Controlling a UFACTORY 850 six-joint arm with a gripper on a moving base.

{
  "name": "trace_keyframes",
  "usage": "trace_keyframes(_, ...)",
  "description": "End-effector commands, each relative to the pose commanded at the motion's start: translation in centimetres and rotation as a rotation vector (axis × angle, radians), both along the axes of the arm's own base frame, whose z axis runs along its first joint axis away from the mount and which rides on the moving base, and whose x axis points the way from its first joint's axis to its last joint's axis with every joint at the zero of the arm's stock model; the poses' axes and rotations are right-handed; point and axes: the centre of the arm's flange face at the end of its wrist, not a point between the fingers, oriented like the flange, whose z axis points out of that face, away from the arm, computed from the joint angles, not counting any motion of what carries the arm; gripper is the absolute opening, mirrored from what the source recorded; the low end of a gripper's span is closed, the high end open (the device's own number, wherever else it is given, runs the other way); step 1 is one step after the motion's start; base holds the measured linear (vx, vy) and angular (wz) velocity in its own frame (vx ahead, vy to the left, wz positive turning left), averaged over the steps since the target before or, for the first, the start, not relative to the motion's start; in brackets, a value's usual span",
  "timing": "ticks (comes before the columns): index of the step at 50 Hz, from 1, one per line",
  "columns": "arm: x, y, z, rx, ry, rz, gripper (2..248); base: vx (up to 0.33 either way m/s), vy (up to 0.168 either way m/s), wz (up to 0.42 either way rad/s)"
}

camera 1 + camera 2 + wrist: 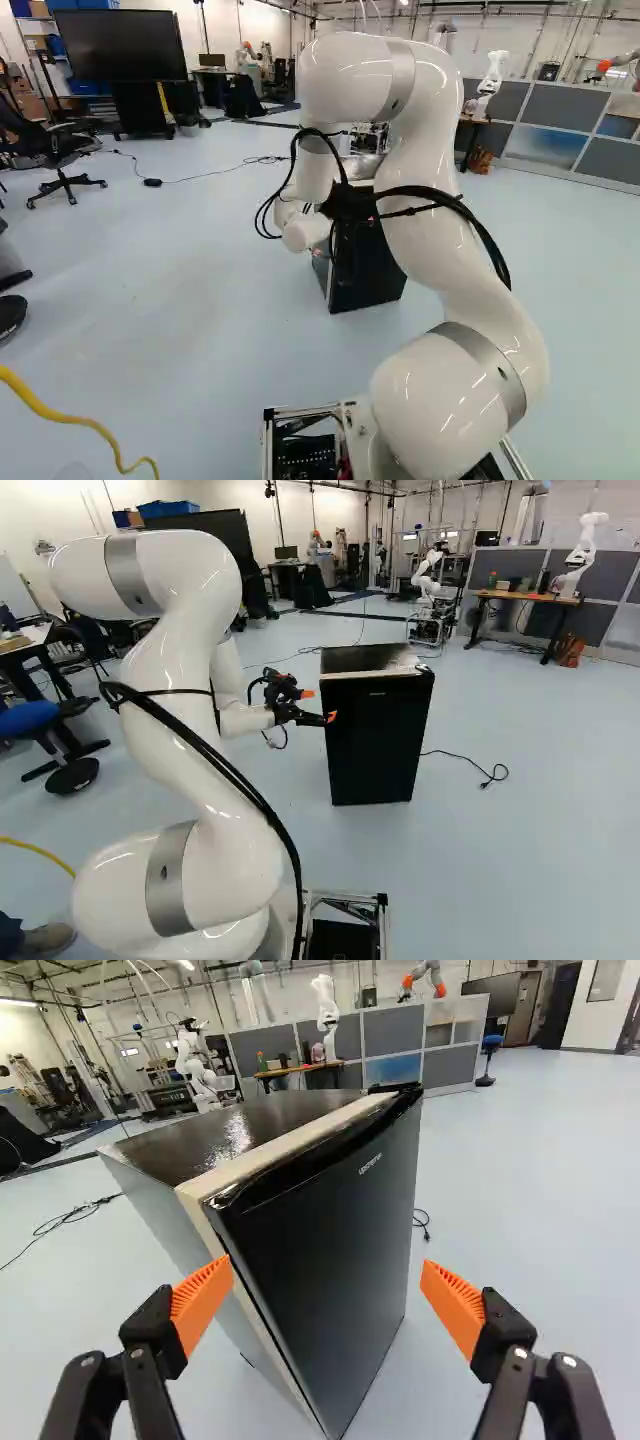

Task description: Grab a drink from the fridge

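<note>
Pale blue floor (540, 800) | black mini fridge (375, 740) upright, door closed | orange-padded gripper (319, 706) near it, fingers spread wide | exact gap hard to judge

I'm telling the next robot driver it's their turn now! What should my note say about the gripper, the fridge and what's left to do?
Gripper: the black gripper is open, its orange-padded fingers spread apart and holding nothing.
Where things are: the small black box-shaped fridge stands on the pale blue floor, just ahead of the gripper. No drink is in view.
Done: the gripper is near the fridge, facing it.
Left: the smooth dark door looks closed, so opening it probably comes first, then finding a drink, gripping it and taking it out.
</note>
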Motion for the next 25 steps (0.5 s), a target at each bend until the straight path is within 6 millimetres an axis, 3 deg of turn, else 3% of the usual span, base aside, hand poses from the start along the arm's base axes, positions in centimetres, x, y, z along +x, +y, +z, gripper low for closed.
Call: trace_keyframes(25, -0.3, 2.6, 0.0, 0.001, -0.002, 0.052, 247, 0.000, 0.000, 0.000)
